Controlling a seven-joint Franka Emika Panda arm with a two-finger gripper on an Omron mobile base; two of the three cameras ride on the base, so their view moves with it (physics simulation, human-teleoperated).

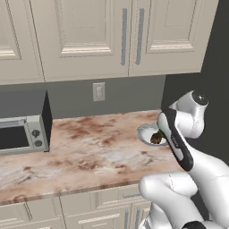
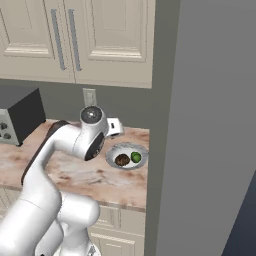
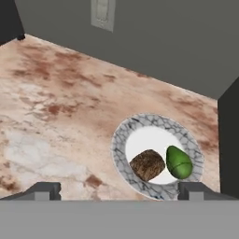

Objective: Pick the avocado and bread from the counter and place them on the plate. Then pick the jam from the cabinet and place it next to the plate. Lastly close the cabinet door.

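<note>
Marbled counter beneath shut cabinet: we see bread and avocado side by side on the plate — gripper above, jaws wide and empty — with jam and door-closing left.

A home kitchen, plainly. Cream raised-panel wall cabinets with grey bar handles fill the top of the left base view; below them runs a marbled stone counter over cream drawers. A toaster oven sits at mid-left, and a wall outlet marks the grey backsplash.
</note>
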